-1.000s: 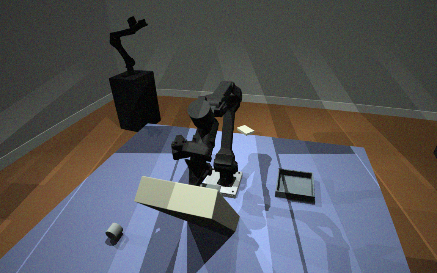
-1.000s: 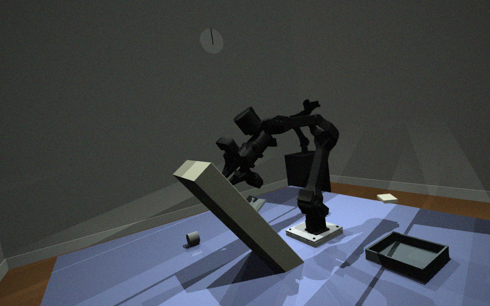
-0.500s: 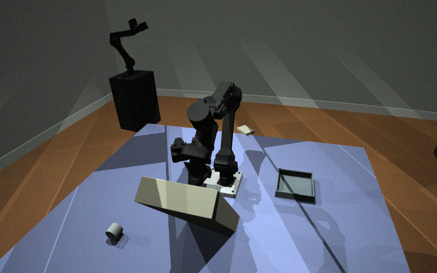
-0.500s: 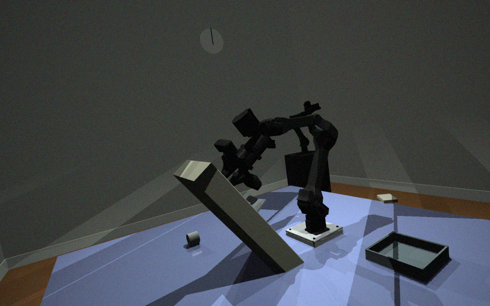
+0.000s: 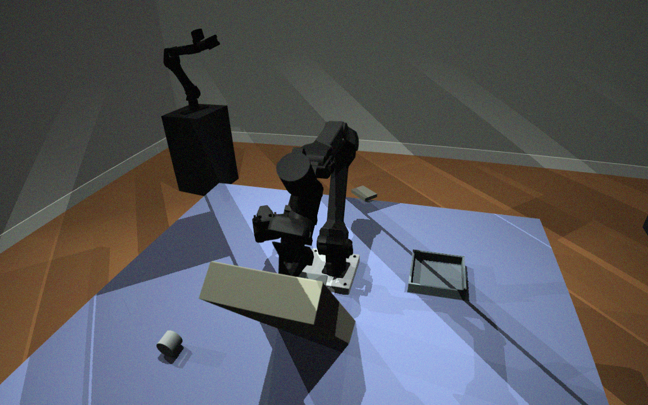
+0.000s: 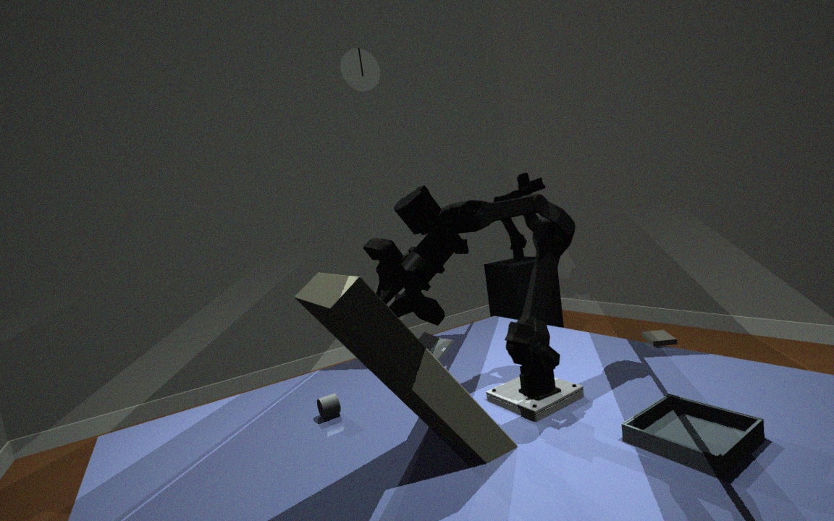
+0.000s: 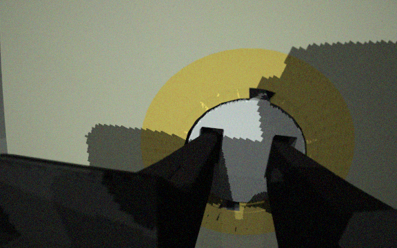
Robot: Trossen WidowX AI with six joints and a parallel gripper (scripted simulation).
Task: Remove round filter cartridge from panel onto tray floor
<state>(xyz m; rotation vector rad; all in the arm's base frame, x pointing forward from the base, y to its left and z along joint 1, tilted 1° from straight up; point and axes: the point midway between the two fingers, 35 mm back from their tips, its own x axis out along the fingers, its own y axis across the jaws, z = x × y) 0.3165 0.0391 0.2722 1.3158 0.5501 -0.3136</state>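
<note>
My jaws, narrow, sat in the two slots of the round pale-grey filter cartridge [image 7: 240,117], which looked rigid, smooth and light, gripping nothing.

Looking like a robot lab or test room, not anybody's home. Bare grey walls [image 6: 148,194] are closing in a wood plank floor [image 5: 593,201], a blue counter [image 5: 417,342] is sitting in the middle, and a second robot arm [image 5: 185,65] is standing on a black pedestal [image 5: 199,148] in the corner.
</note>
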